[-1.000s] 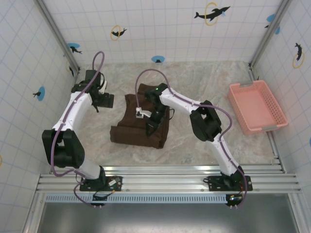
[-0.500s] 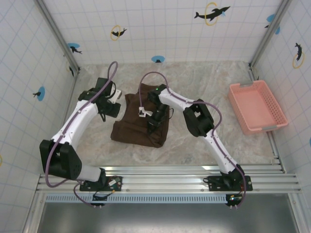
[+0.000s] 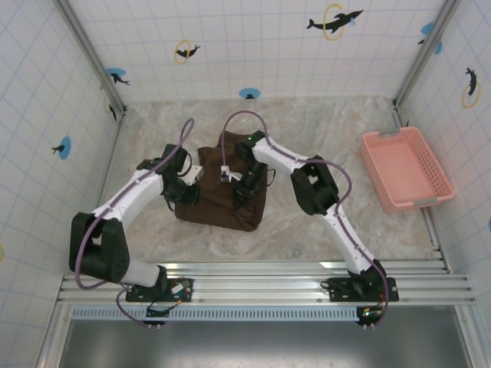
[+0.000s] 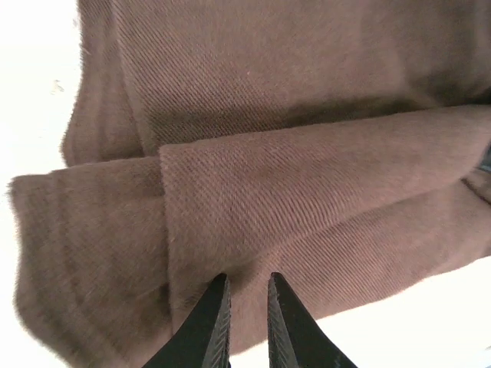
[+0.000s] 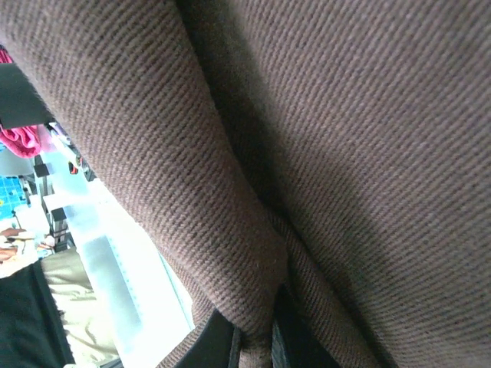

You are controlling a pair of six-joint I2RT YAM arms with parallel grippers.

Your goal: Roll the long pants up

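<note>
Top external view: the long pants (image 3: pixel 222 207) lie as a folded dark brown bundle in the middle of the surface (image 3: pixel 322 130), well apart from the pink basket (image 3: pixel 374 165) at the right. The left hand (image 3: pixel 190 193) sits at the bundle's left edge. The right hand (image 3: pixel 239 195) is planted on the cloth right of its middle.

Left wrist view: the left hand (image 4: pixel 245 277) has its fingers drawn nearly together above the near edge of the long pants (image 4: pixel 307 184), with nothing held between them. Several layers are stacked beyond.

Right wrist view: the right hand (image 5: pixel 253 337) is clamped on a raised ridge of the long pants (image 5: pixel 345 153).

The left hand has not pinched the cloth yet. It may catch only the top layer, so the lower folds could slide out and the roll loosen. Uneven pulling by the two arms could also skew the bundle.

A second ago the left hand hung well left of the cloth with its fingers wide apart. It has since swung in to the edge and closed. The right hand has kept its grip, moving only slightly.
</note>
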